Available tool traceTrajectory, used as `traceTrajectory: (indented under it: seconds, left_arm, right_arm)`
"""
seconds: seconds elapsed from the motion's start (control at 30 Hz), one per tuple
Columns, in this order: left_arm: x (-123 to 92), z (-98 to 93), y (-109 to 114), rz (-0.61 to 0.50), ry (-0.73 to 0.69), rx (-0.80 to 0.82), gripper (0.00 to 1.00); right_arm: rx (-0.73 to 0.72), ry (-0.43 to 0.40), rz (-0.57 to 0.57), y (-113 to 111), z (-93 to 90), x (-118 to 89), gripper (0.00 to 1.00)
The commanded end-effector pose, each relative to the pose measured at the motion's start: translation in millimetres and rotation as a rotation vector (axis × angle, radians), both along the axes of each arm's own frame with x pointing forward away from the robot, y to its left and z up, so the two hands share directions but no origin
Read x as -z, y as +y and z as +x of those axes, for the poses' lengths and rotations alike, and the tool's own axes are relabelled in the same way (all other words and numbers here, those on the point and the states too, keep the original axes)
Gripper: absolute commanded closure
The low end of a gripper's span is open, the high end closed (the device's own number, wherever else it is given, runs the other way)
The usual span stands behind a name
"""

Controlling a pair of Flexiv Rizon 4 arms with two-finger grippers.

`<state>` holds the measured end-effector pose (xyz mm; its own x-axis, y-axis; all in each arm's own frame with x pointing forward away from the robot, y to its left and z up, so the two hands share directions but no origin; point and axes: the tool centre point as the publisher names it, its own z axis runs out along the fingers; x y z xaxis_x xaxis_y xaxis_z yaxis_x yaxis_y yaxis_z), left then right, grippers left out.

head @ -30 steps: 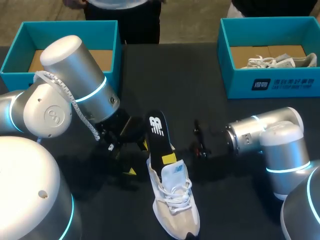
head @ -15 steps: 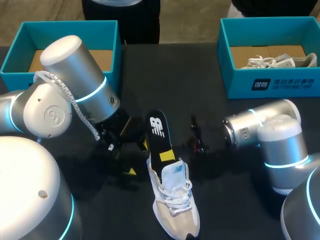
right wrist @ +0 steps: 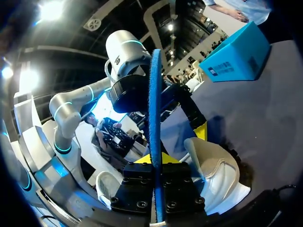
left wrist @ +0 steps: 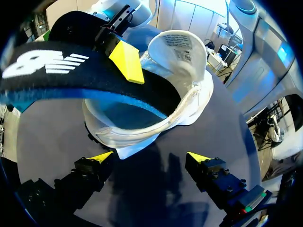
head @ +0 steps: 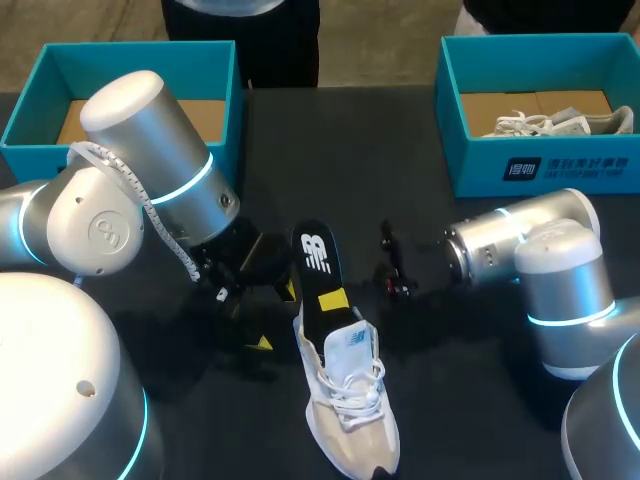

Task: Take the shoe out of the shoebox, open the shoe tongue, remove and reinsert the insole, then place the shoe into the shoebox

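White shoe on dark tabletop. Black insole slants out of shoe, right pincer yellow tip pressed on it. Left pincer just behind shoe heel, fingers spread, holding nothing.

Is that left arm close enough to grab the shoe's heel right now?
Probably yes. The left hand is open, and the shoe's heel lies just ahead of its fingers with only bare table between. The insole sits higher, out of the way.
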<state>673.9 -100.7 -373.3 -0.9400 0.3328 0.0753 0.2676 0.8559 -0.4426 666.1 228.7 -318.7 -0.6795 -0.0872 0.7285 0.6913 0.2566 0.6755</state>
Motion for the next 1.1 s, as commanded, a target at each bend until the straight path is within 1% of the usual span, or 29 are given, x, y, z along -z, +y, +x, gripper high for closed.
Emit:
traceTrajectory:
  seconds: [0.03,0.1,0.33,0.57,0.7,0.8,0.83,0.9,0.93,0.97,1.1]
  left_arm:
    - [-0.3,-1.3,-0.4,0.003,-0.003,-0.001,0.0]
    - [-0.3,-1.3,-0.4,0.003,-0.003,-0.001,0.0]
    - [-0.3,-1.3,-0.4,0.003,-0.003,-0.001,0.0]
    - [-0.3,-1.3,-0.4,0.003,-0.003,-0.001,0.0]
    - [-0.3,-1.3,-0.4,0.003,-0.003,-0.001,0.0]
    - [-0.3,-1.3,-0.4,0.003,-0.003,-0.001,0.0]
    - [-0.3,-1.3,-0.4,0.003,-0.003,-0.001,0.0]
    - [-0.3,-1.3,-0.4,0.003,-0.003,-0.001,0.0]
    - [-0.3,-1.3,-0.4,0.003,-0.003,-0.001,0.0]
    - [-0.3,-1.3,-0.4,0.003,-0.003,-0.001,0.0]
    - [-0.3,-1.3,-0.4,0.003,-0.003,-0.001,0.0]
  right_arm:
    - [-0.003,0.012,-0.005,2.4,-1.3,3.9,1.0]
    - [-0.003,0.017,-0.005,2.4,-2.7,5.6,1.0]
    - [0.012,0.047,-0.002,-1.6,-17.3,19.6,1.0]
    - [0.022,0.06,-0.01,-2.9,-30.9,26.0,1.0]
    - [0.027,0.07,-0.015,-3.1,-34.8,29.5,1.0]
    - [0.037,0.068,-0.008,-3.8,-34.5,28.0,1.0]
    - [0.038,0.066,-0.007,-3.6,-34.1,26.8,0.93]
    - [0.041,0.059,-0.007,-2.7,-32.9,24.0,0.64]
    - [0.043,0.056,-0.008,-2.3,-32.0,22.6,0.55]
    - [0.042,0.051,-0.009,-1.9,-31.3,20.9,0.51]
    - [0.039,0.036,-0.016,0.1,-27.3,15.0,0.55]
